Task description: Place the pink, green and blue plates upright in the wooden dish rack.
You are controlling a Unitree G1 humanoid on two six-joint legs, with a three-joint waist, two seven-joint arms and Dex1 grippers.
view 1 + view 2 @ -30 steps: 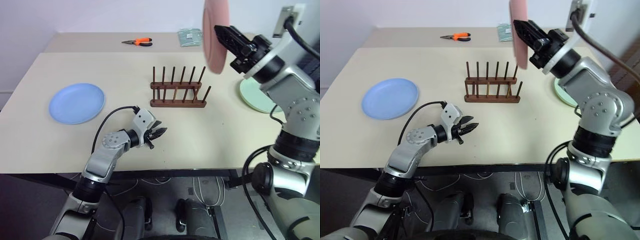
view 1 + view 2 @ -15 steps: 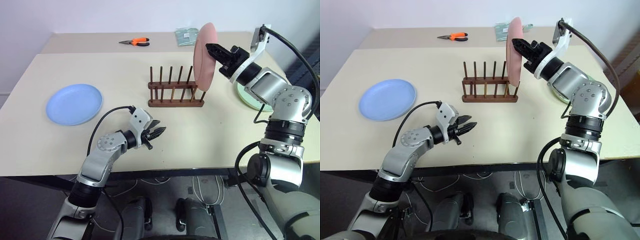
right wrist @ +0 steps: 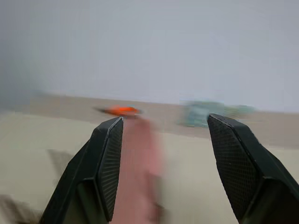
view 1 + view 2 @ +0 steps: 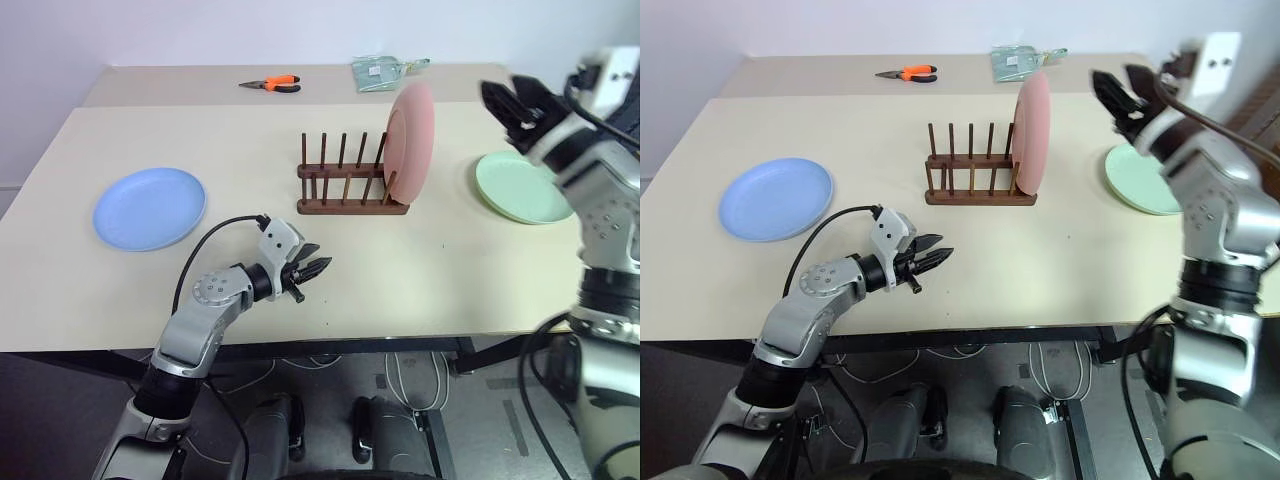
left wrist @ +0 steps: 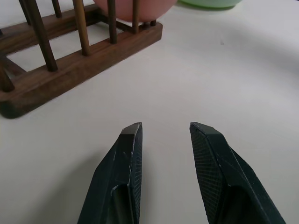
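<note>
Pink plate's in the rack, right hand blurry

I see the pink plate point(image 4: 411, 140) upright at the wooden dish rack point(image 4: 350, 182)'s right end, its bottom edge hidden behind pegs. My right gripper point(image 4: 512, 101) hangs apart right of the rack, fingers wide and empty, smeared. Green plate point(image 4: 522, 186) lies flat right of the rack, blue plate point(image 4: 150, 207) far left. Left gripper point(image 4: 312, 271), fingers narrowly parted, empty, over bare desk point(image 4: 440, 270) before the rack.

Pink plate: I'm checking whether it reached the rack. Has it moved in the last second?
Yes. The round pink plate came down from above the dark wooden peg rack and stands upright at its right end, free of the right claw.
</note>
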